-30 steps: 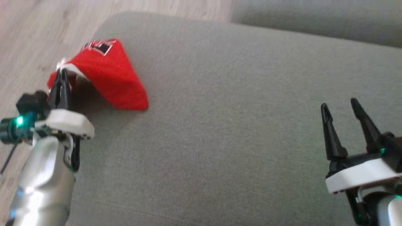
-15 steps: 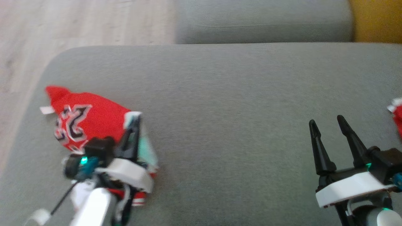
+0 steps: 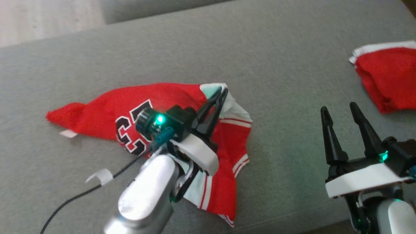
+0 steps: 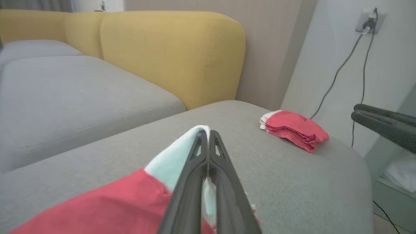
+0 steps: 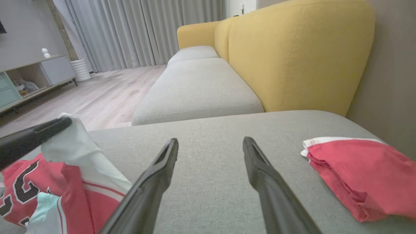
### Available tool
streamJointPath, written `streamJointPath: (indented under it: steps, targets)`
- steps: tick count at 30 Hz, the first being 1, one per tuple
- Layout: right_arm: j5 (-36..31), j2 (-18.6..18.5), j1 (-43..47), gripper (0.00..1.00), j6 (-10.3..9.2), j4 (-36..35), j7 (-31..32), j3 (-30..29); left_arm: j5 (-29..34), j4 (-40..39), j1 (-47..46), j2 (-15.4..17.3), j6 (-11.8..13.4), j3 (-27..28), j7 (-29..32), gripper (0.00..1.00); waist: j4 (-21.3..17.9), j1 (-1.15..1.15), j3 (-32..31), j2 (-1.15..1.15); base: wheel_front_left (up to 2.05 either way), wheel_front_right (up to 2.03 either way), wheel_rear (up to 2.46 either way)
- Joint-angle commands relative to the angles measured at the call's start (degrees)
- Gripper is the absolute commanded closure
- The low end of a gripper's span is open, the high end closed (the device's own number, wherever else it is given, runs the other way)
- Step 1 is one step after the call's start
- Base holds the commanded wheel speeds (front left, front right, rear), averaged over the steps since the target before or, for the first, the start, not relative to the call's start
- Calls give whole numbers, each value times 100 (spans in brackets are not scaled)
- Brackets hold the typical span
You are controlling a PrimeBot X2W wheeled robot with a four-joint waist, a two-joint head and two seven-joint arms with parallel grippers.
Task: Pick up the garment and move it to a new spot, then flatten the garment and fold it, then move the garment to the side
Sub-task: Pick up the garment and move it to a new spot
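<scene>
Your left hand [image 3: 221, 92] is pinching the white edge of the red garment [image 3: 107, 107] tight. You are dragging it in from the edge, and now it is lying crumpled near the middle of the grey sofa cushion [image 3: 276, 48]. Your right hand [image 3: 337, 108] is waiting wide apart, holding nothing. Flattening is coming next, I think.

The garment [image 3: 104, 107] is a red jersey with white and red trim and a black number outlined in white. It lies crumpled on the grey seat cushion [image 3: 276, 81], left of the middle, its hem reaching toward the near edge. One pale-lined edge is lifted, pinched in the left gripper [image 3: 223, 92].
</scene>
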Motion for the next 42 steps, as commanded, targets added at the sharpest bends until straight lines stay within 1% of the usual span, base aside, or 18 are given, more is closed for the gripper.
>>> streamJointPath:
  steps: [1,4,5,6,7,11,13,15,17,21,22,26,30,36,42]
  targets:
    - [43,-20,-214,0,-4,-158,-67,102,-28,-65,-146,4,-6,75,-78,100,-238,-2,239,0,0,0,0]
    - [56,-14,-226,0,-4,-57,-126,48,-114,268,-107,-8,-20,-131,-175,100,-230,-2,251,0,0,0,0]
    - [57,-12,-224,0,-4,-26,-140,25,-131,344,-96,-10,-22,-187,-230,70,-202,-2,245,0,0,0,0]
    - [61,-10,-220,0,-4,4,-147,4,-138,416,-83,-11,-11,-239,-281,6,-162,-2,232,0,0,0,0]
    - [58,-8,-216,0,-4,30,-152,-12,-152,470,-65,-13,-14,-295,-334,0,-115,-2,214,0,0,0,0]
    - [48,-4,-211,0,-4,126,-128,-22,-107,512,2,-15,1,-466,-621,0,121,-2,96,0,0,0,0]
    - [30,-4,-216,0,-4,142,-103,-15,-67,436,68,10,70,-460,-797,0,254,-2,23,0,0,0,0]
    - [14,-4,-214,0,-4,137,-84,-9,-36,330,167,103,190,-387,-956,0,396,-2,-60,0,0,0,0]
    - [-15,-15,-189,0,-4,113,-57,-8,-42,215,288,239,341,-243,-1105,0,553,-2,-149,0,0,0,0]
    - [-71,-34,-105,0,-4,22,53,-3,-151,37,550,532,720,204,-1290,0,856,-2,-294,0,0,0,0]
    - [-71,-34,-105,0,-4,22,53,-3,-151,37,550,532,720,204,-1290,0,856,-2,-294,0,0,0,0]
    - [-109,-58,-31,0,-4,-56,146,16,-296,-54,788,810,1048,680,-1408,0,1133,-2,-431,0,0,0,0]
    - [-160,-65,78,0,-4,-121,240,25,-408,-82,1028,1088,1284,1097,-1495,0,1366,-2,-563,0,0,0,0]
    - [-273,-53,365,0,-4,-265,343,-56,-542,-249,1437,1518,1422,1518,-1543,0,1567,-2,-754,0,0,0,0]
    - [-315,-18,685,0,-4,-374,442,-171,-616,-470,1908,1828,1471,1575,-1302,0,1525,-2,-924,0,0,0,0]
